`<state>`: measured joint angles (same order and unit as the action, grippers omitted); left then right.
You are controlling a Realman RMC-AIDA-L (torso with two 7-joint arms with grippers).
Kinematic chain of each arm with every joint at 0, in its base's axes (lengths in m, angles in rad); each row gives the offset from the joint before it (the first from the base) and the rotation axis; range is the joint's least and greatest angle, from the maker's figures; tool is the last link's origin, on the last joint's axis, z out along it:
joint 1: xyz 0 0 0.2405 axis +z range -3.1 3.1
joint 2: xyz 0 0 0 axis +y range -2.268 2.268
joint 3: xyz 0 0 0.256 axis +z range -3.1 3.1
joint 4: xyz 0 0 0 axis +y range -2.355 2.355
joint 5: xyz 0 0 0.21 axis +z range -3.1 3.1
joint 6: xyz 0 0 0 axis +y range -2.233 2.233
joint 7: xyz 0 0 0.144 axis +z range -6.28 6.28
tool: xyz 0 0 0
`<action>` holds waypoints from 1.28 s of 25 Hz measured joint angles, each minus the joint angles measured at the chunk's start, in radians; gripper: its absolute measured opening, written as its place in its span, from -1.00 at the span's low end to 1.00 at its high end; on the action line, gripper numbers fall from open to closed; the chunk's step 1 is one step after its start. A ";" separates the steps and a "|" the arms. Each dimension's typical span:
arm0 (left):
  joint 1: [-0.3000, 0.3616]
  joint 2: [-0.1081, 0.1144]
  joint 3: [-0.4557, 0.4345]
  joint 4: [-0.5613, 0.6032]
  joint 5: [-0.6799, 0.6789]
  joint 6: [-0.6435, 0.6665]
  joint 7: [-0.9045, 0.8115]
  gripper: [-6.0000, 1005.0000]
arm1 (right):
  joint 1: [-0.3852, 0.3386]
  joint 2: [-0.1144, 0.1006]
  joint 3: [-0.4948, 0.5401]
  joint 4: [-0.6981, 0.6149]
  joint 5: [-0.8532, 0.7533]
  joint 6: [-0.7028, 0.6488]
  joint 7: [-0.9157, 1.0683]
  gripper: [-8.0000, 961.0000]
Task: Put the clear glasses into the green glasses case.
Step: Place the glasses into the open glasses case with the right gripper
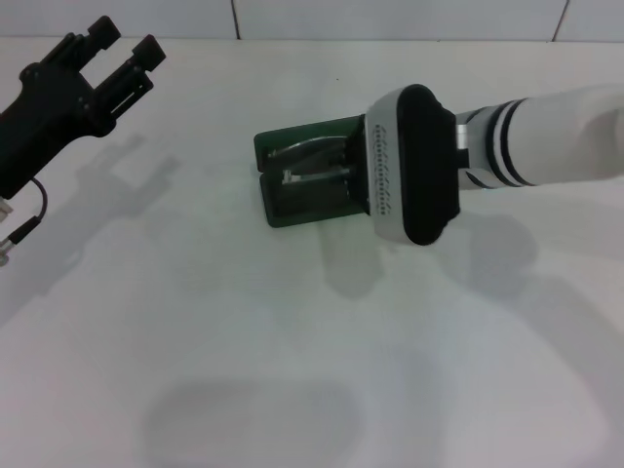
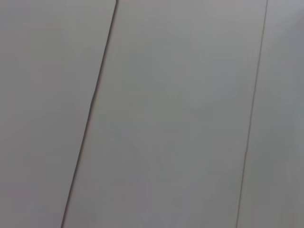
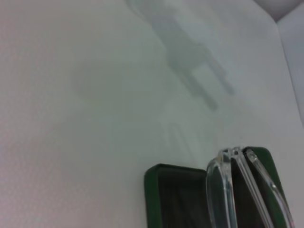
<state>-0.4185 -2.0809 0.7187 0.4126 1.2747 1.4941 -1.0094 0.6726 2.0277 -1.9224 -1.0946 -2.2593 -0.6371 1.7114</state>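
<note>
1. The clear glasses (image 3: 240, 190) sat right over the open green glasses case (image 3: 164, 194), folded, their thin clear arms lying close together; from the right wrist view they were at the case's mouth, though whether they rested on the lining or hung just above it could not be told.
2. In the head view the glasses (image 1: 310, 166) showed as pale glints inside the dark lining of the case (image 1: 283, 146), which lay open on the white table (image 1: 244, 341), towards its far side and a little right of centre.
3. The right gripper, with its white wrist housing (image 1: 409, 166), was down over the case's right end; it was clamped on the glasses.
4. The left gripper (image 1: 119, 54) hung well apart at the far left, above the table, its black fingers spread with nothing between them.
5. The left wrist view showed only a plain pale tiled wall (image 2: 180, 114).
</note>
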 joint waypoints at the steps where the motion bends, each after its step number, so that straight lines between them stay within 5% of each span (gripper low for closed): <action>1: -0.001 0.000 0.001 0.000 0.001 -0.001 0.000 0.42 | 0.011 0.000 -0.008 0.014 -0.001 0.013 0.020 -0.74; 20: -0.004 0.002 0.002 0.000 0.004 -0.006 0.006 0.42 | 0.033 0.000 -0.073 0.060 -0.002 0.057 0.109 -0.73; 32: -0.013 0.004 0.002 0.000 0.025 -0.008 0.006 0.42 | 0.023 0.000 -0.119 0.064 -0.022 0.109 0.120 -0.37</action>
<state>-0.4317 -2.0769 0.7209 0.4126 1.2997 1.4857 -1.0032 0.6957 2.0278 -2.0409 -1.0302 -2.2809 -0.5276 1.8313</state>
